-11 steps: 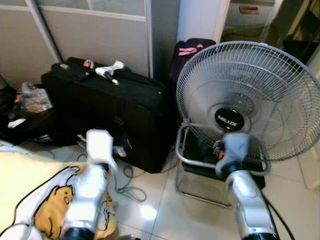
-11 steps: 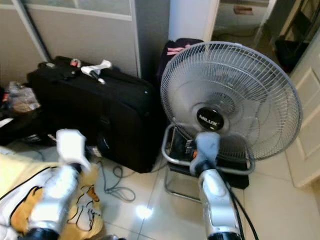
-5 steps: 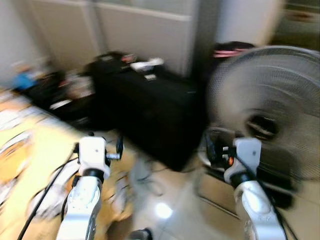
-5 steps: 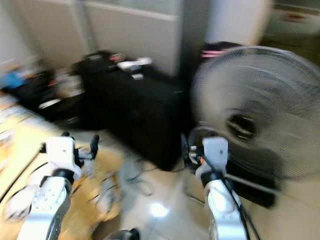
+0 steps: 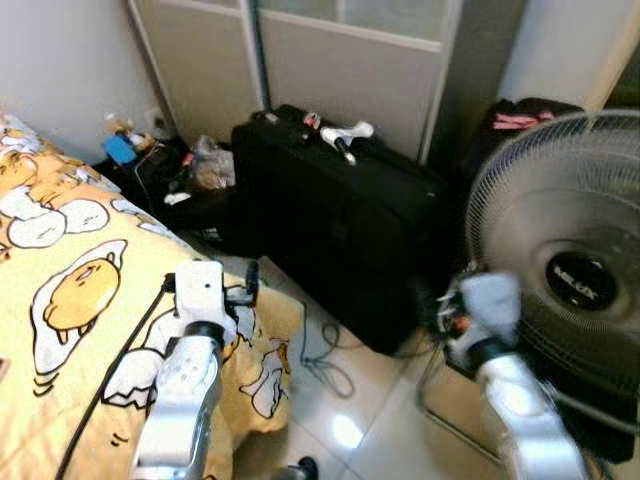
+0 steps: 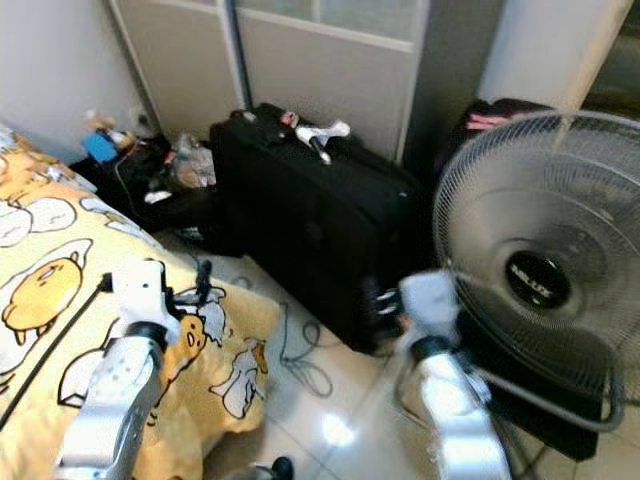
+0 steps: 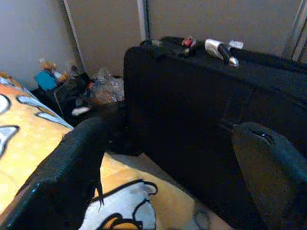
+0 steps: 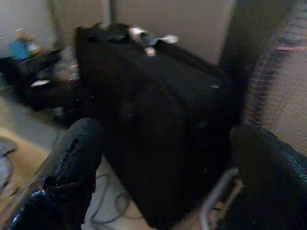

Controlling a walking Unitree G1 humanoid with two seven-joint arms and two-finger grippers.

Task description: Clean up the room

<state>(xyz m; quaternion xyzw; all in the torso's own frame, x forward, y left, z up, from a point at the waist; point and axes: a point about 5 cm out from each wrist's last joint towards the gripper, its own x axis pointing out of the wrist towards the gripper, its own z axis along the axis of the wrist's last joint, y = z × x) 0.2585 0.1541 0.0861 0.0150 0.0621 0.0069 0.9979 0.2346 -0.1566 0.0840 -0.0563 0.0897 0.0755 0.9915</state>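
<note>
- We see a yellow bedspread point(image 5: 70, 300) printed with egg cartoons covering the bed on our left, one corner drooping to the tiled floor point(image 5: 370, 420).
- Our left gripper point(image 7: 172, 167) is held out over that corner, its fingers point(image 7: 72, 163) spread wide and holding nothing.
- Our right gripper point(image 8: 163, 167) is raised before the fan point(image 5: 570, 260), likewise wide open and empty.
- A black suitcase point(image 5: 340, 230) stands against the sliding door between bed and fan, small items on top; loose clutter point(image 5: 170, 170) sits in the corner, and a cable point(image 5: 325, 365) lies on the floor.
</note>
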